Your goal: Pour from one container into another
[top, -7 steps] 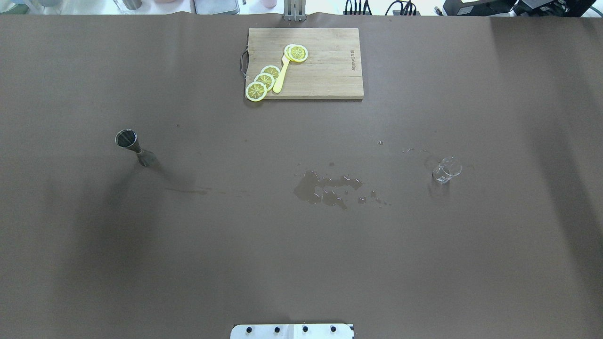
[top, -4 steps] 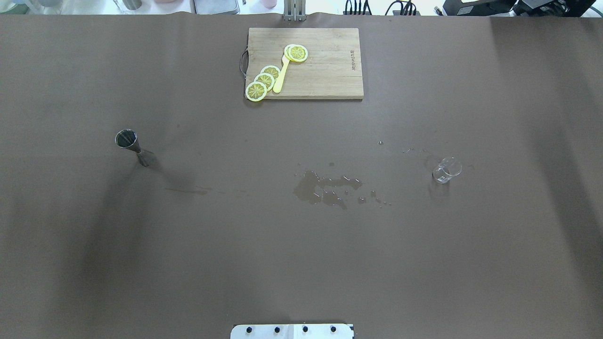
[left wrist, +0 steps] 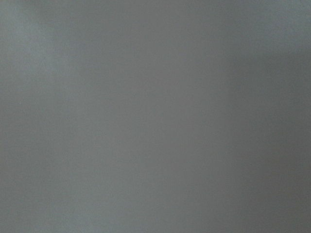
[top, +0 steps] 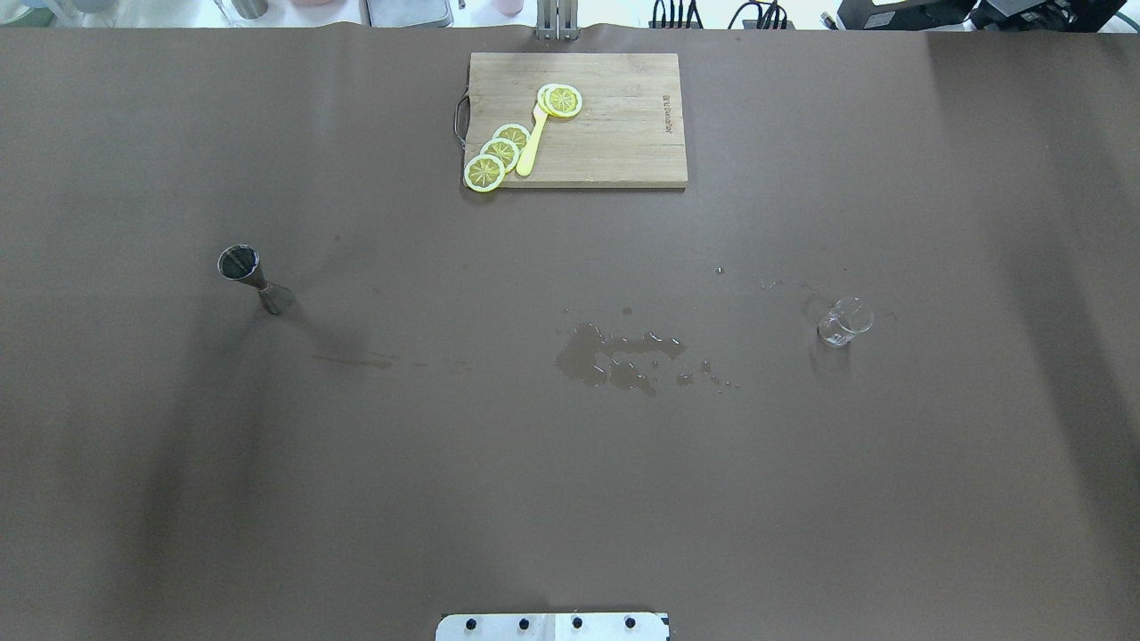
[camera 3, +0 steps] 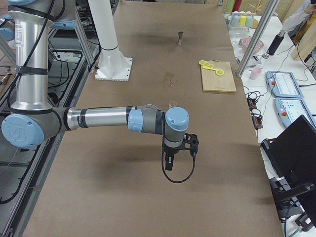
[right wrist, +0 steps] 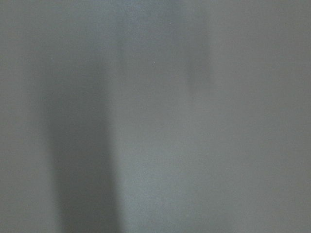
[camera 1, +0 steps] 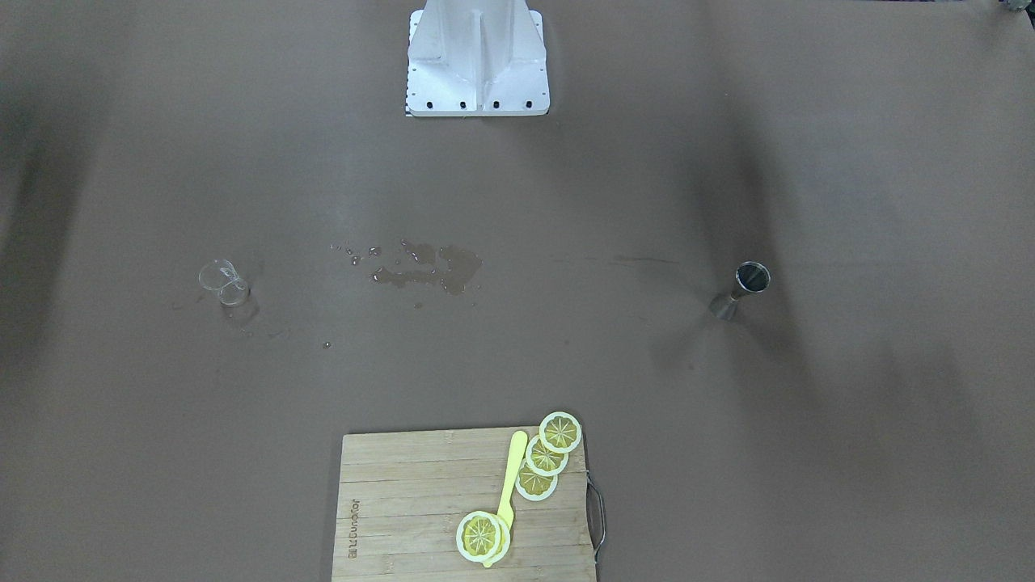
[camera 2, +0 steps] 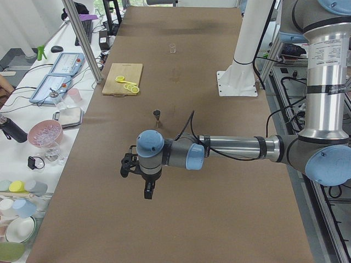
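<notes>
Exterior left view, nearest: left arm (camera 2: 236, 147) stretched level over the table (camera 2: 219, 219) end, left gripper (camera 2: 147, 189) hanging straight down above bare cloth; cannot tell whether clenched or released. Likewise unclear for the right gripper (camera 3: 169, 160), hung from a level right arm (camera 3: 98, 118) at the opposite end. Farther in: metal jigger (top: 254, 278) upright on the robot's left, small glass (top: 842, 321) upright on its right, well apart, wet spill (top: 583, 356) between. Farthest: cutting board (top: 614, 133) with lemon slices (top: 499, 153).
</notes>
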{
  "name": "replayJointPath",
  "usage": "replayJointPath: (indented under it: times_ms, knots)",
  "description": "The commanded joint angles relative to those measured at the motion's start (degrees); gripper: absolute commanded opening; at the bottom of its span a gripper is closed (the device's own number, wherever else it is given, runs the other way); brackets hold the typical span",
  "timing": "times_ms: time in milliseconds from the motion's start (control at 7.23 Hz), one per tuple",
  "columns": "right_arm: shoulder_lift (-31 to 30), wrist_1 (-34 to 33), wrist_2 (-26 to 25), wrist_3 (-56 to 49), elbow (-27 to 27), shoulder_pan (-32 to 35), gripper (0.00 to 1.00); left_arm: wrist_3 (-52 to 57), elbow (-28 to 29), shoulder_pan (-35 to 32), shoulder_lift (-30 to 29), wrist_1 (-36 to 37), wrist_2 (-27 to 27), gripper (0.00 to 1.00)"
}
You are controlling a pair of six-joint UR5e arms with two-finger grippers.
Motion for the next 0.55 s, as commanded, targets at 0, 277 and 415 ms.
replayJointPath:
  times_ms: [0, 277, 415]
  knots:
    - [0.0, 0.0, 0.0, -0.1, 0.1, 0.0, 1.0, 0.1, -0.1, -0.2, 0.8, 0.0, -0.4, 0.99]
    - [0.1, 0.0, 0.0, -0.1, 0.1, 0.0, 1.0, -0.3, -0.2, -0.3, 0.9, 0.0, -0.6, 0.99]
    - [0.1, 0.0, -0.1, -0.1, 0.1, 0.0, 1.0, -0.5, -0.2, -0.1, 0.8, 0.0, -0.6, 0.99]
